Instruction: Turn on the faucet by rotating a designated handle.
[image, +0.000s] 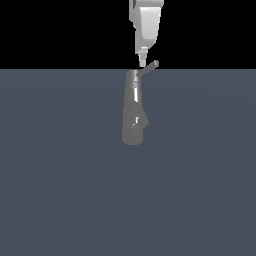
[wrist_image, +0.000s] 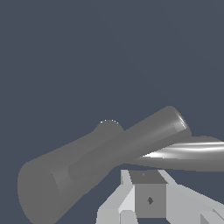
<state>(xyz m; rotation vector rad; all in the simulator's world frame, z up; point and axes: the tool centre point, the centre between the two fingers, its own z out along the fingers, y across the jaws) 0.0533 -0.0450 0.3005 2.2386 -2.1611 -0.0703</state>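
Note:
The faucet (image: 133, 112) is a glossy grey column, narrow at the far end and widening to a rounded stub nearer the camera. In the wrist view the faucet (wrist_image: 100, 159) runs diagonally across the picture. The handle (image: 149, 68), a thin grey rod, sticks out from the narrow end toward the exterior view's right. Up close the handle (wrist_image: 192, 154) shows a bright highlight. My white gripper (image: 142, 61) comes down from above, its tip just above the handle near its root. Its fingers (wrist_image: 148, 194) look pressed together, with nothing held between them.
The faucet rests on a flat blue-grey surface (image: 60, 190) that fills the lower part of the exterior view. Behind its far edge there is only black background.

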